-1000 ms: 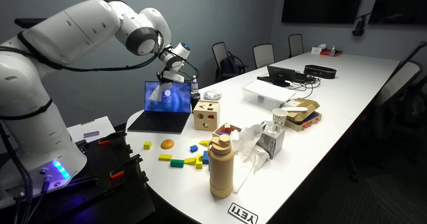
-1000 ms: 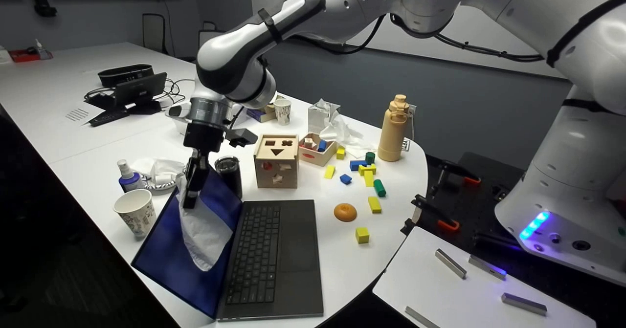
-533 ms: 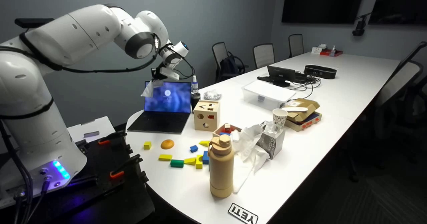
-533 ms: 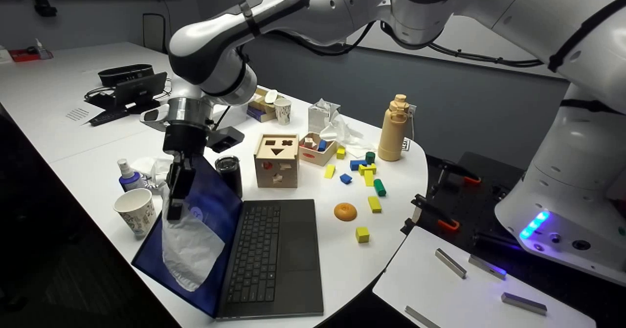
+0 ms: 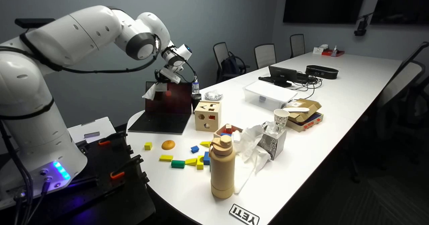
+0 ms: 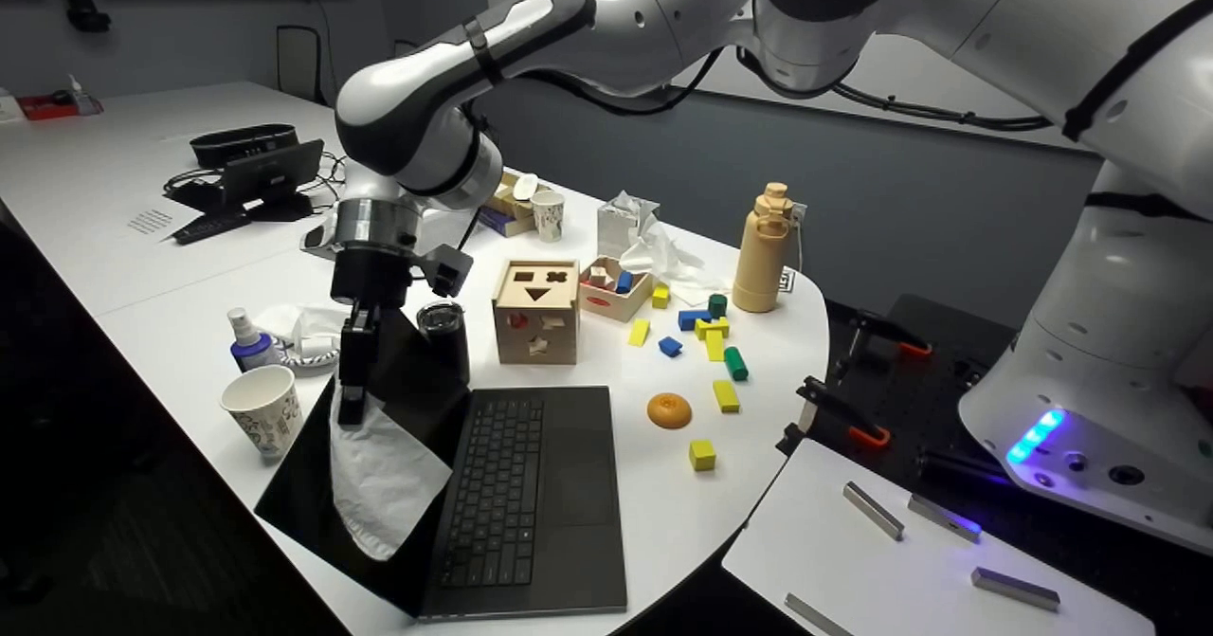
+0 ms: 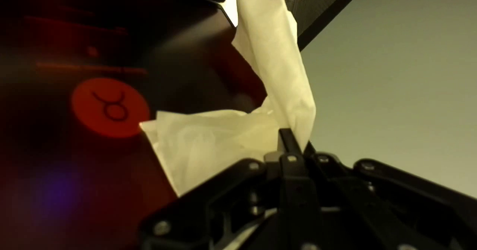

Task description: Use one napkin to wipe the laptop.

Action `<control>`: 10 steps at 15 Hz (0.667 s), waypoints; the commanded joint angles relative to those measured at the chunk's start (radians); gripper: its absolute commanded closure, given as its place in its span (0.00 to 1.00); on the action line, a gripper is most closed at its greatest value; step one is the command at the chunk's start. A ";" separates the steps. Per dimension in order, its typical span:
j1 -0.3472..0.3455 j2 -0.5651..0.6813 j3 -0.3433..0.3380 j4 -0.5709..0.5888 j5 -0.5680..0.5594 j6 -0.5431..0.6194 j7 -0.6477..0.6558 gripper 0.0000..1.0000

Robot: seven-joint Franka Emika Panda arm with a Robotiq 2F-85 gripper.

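– Two fingertips [image 7: 287, 140], gapped or pressed together?
– Pinching. Gripper [image 7: 298, 145] has the napkin [image 6: 384, 480] nipped between the tips; wrist view shows one flap spread left, a folded strip running up.
– Napkin vs. laptop [image 6: 559, 560]?
– In front of the upright screen [image 6: 422, 390]. In an exterior view it hangs down, one corner near the keyboard [image 6: 497, 484]. Can't tell if it touches.
– Screen lit?
– Dark in one exterior view, dim red in the other. Wrist view: deep red tint, brighter red disc [image 7: 110, 107] left of the napkin.
– Neighbours?
– In an exterior view: paper cup [image 6: 261, 413] left of the screen, spray bottle [image 6: 248, 347] farther back, black tumbler [image 6: 445, 342] just beyond the screen, wooden shape sorter [image 6: 536, 325] right of that.
– Further out?
– Rounded orange piece [image 6: 669, 411] and yellow cube [image 6: 702, 456] right of the laptop, orange one farther. Tan bottle [image 6: 761, 255] upright, far right; crumpled white paper [image 6: 661, 262] between it and the tissue box [image 6: 618, 230].
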 commanded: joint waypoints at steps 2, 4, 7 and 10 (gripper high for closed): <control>0.012 -0.021 -0.046 -0.010 0.003 0.065 0.134 1.00; 0.009 -0.037 -0.058 -0.034 0.003 0.108 0.176 1.00; 0.008 -0.061 -0.077 -0.072 0.001 0.184 0.254 1.00; 0.007 -0.086 -0.094 -0.110 -0.004 0.245 0.330 1.00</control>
